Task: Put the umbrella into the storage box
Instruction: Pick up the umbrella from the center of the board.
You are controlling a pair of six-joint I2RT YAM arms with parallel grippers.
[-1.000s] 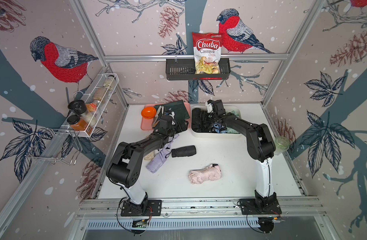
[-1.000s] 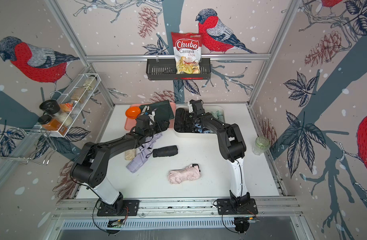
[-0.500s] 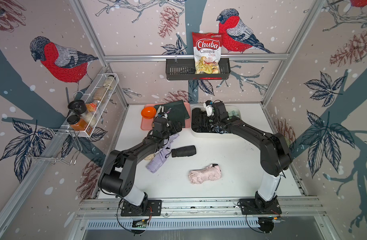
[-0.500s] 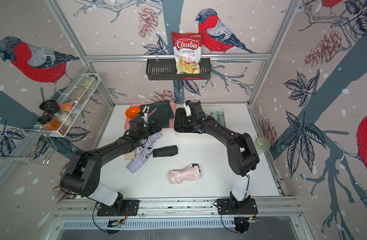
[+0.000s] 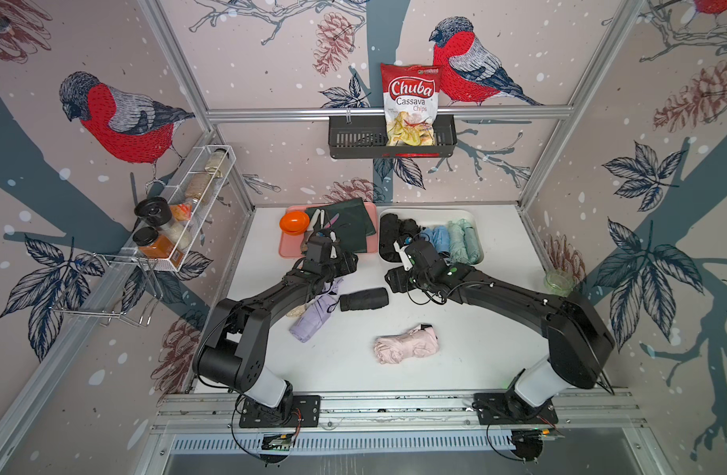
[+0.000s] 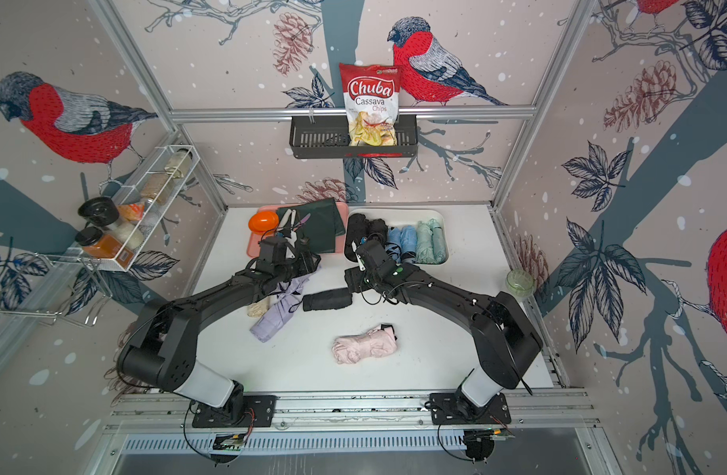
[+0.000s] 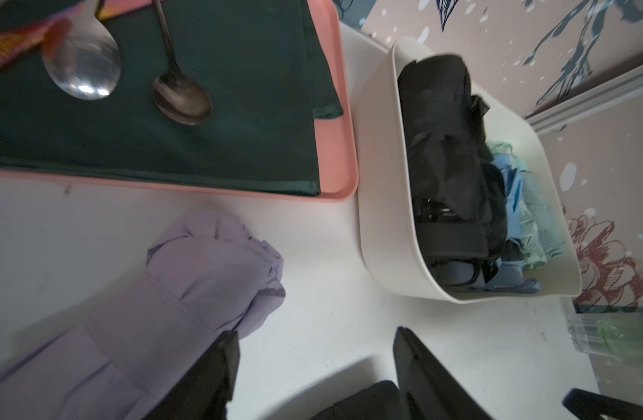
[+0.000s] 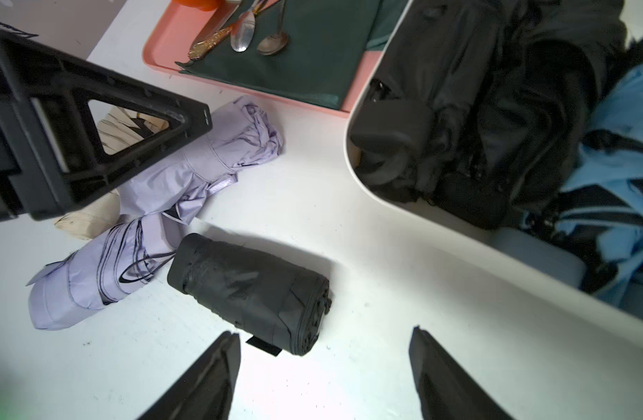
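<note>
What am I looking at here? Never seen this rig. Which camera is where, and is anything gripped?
Two black robot arms, a left arm and a right arm, are mounted on a rail at the near edge of a white table. The two wide pictures come from one stereo camera overhead. The two close-ups come from a camera on each wrist, looking past that arm's fingers. At the back stand a pink tray with a green cloth and spoons, and the cream storage box, holding several folded umbrellas. Loose on the table lie a lilac umbrella, a black umbrella and a pink umbrella. The left gripper and the right gripper are both open, holding nothing.
</note>
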